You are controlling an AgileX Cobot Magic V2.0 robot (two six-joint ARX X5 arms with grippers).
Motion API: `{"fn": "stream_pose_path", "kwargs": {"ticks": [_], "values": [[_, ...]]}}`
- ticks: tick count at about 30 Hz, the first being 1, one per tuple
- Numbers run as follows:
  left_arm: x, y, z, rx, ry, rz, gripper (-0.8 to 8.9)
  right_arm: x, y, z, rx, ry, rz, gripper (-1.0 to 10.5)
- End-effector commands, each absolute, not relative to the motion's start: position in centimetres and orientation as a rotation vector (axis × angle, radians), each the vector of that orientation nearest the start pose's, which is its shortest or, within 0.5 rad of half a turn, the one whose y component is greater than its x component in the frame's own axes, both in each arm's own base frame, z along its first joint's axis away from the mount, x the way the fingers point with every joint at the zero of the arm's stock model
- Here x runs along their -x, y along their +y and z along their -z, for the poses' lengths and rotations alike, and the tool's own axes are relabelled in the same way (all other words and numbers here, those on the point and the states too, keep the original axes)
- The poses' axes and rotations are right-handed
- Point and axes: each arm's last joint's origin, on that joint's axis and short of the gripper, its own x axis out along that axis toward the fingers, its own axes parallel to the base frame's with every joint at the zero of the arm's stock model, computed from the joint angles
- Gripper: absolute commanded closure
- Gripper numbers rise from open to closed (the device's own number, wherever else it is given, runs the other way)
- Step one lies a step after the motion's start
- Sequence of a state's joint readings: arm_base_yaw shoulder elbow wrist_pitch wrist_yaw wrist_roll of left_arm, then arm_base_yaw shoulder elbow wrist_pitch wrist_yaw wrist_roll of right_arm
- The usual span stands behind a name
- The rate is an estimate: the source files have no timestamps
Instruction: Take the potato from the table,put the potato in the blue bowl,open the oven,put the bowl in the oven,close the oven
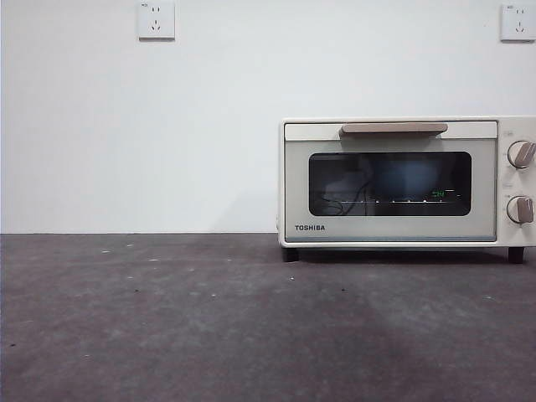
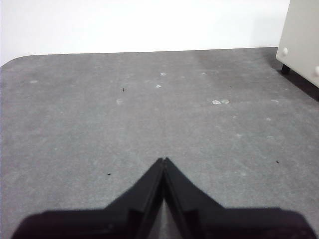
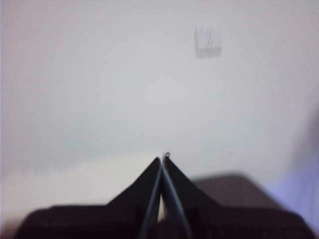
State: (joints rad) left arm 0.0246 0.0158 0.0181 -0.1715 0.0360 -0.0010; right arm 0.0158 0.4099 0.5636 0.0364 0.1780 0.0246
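Potato and bowl cannot be told apart from here: behind the dark glass of the oven (image 1: 407, 182) a blue shape shows dimly, most likely the blue bowl (image 1: 408, 177), and whether the potato sits in it cannot be made out through the reflections. No potato lies on the visible part of the table (image 1: 209, 327). The oven stands toward the table's back right, close to the white wall, on short dark feet. Its door is fully shut, the tan bar handle (image 1: 394, 128) lying level across the top of the door, and the two knobs (image 1: 521, 154) sit one above the other on the right panel. A small green digital reflection glints in the glass.

The left gripper (image 2: 163, 160) hangs above bare grey table, its two black jaws pressed together at the tips and holding nothing; a corner of the oven's cream side shows at the far edge of that view. The right gripper (image 3: 163, 159) is likewise closed to a point with nothing between the jaws, facing the white wall, where a blurred wall socket (image 3: 208, 41) is visible. Neither gripper appears in the front view.

Two wall sockets (image 1: 157, 20) are mounted high on the wall.
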Motion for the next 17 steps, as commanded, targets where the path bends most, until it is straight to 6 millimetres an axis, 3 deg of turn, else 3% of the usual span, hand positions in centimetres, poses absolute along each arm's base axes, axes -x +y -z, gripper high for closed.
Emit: {"fn": "stream_pose_path", "kwargs": {"ticks": [1,7,17], "values": [[-9.7,0.2,-14.9,0.013,0.173,0.004,8.17,-10.3,-0.4,-27.5,-0.082,-0.157,0.080,9.5],[-9.7,0.2,-14.9,0.013,0.173,0.004,8.17,-9.8,-0.1,-21.5,-0.073,-0.131,-0.022,9.5],[-9.7,0.2,-14.9,0.013,0.174,0.004,8.17,-9.7,-0.2,-17.4,-0.080,-0.070,0.020,9.5]]}}
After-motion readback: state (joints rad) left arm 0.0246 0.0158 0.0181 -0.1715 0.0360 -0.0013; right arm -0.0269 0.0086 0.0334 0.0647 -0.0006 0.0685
